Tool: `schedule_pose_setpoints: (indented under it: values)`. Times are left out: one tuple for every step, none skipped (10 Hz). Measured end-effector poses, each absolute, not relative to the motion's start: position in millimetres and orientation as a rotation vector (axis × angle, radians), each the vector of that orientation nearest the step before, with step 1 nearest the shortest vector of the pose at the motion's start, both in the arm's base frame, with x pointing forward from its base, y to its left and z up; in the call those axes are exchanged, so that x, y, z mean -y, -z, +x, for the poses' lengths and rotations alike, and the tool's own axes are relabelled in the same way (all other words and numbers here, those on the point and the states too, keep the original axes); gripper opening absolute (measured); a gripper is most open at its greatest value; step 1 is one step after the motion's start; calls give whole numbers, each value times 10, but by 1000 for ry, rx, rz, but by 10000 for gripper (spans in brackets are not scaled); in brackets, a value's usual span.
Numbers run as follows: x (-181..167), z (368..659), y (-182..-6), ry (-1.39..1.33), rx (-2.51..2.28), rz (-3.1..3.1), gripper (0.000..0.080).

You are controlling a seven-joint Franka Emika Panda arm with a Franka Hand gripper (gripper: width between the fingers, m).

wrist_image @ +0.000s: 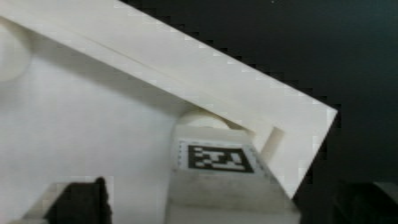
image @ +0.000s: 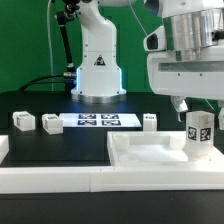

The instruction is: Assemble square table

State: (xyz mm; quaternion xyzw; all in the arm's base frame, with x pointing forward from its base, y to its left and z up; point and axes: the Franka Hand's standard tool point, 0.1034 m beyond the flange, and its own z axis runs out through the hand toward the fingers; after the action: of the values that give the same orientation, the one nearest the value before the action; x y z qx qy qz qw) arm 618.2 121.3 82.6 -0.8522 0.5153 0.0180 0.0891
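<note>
The square table's white slab [image: 150, 155] lies flat at the exterior view's right, just behind the front rail. One white tagged leg block [image: 198, 133] stands upright on the slab's right corner. My gripper [image: 198, 112] hangs directly over it. In the wrist view the leg block [wrist_image: 222, 150] shows its tag, and it sits near a corner of the slab [wrist_image: 107, 120]. My gripper [wrist_image: 222, 205] is open, with a dark finger on either side of the leg and a gap showing on the side where the slab lies. Three more leg blocks [image: 22, 121], [image: 50, 124], [image: 148, 121] rest on the black table.
The marker board [image: 97, 121] lies flat in front of the robot base [image: 97, 70]. A long low white barrier rail [image: 60, 178] runs along the table's front edge. A green wall stands behind.
</note>
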Motion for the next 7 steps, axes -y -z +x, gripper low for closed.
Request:
schedule_pose_setpoints:
  values:
    - [-1207,6185,-827,-36,-1374,-2623,643]
    - [-1211,6190,-831,-21,-1240,-2686,643]
    - [-1199,6198,-833,-3,-1113,-2740,648]
    - [-1198,6198,-832,8,-1002,-2782,649]
    - [-1197,6198,-832,15,-930,-2808,649]
    - [-1196,6198,-832,29,-783,-2853,649]
    - [-1203,6202,-844,52,-626,-2919,649]
